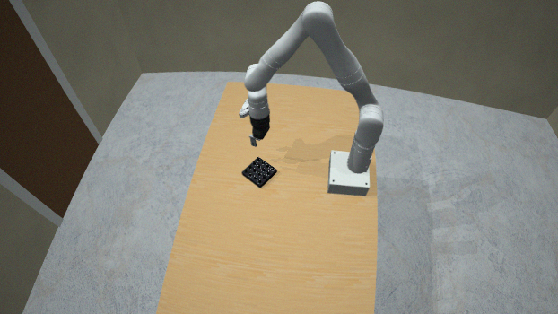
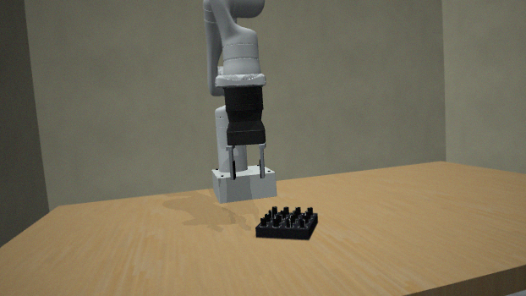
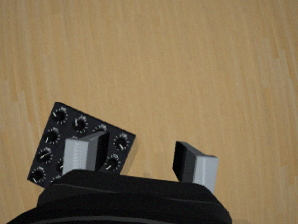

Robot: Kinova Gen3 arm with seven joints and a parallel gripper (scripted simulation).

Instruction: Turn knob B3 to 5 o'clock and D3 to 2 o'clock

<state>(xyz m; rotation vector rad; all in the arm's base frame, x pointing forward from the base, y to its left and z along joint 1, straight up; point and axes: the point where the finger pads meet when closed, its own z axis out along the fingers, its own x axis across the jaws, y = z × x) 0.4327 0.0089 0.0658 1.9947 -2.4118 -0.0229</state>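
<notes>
The black knob box (image 1: 250, 179) (image 2: 282, 232) (image 3: 65, 131) stands flat on the table, turned at an angle, with its knobs upward. My gripper (image 1: 254, 144) (image 2: 248, 177) (image 3: 141, 151) is open and empty, pointing down. It hangs well above the table and to one side of the box, touching no knob. In the wrist view the left finger and the gripper body hide part of the box. White lines show on several knobs, but the printed names are too small to read, so I cannot tell B3 or D3 apart or where they point. The socket is not visible.
The arm's white base (image 1: 349, 168) (image 2: 247, 186) stands on the wooden table (image 1: 278, 233) (image 2: 148, 258), to the right of the box in the top view. The arm arches high from it to the gripper, and its shadow falls on the table near the box.
</notes>
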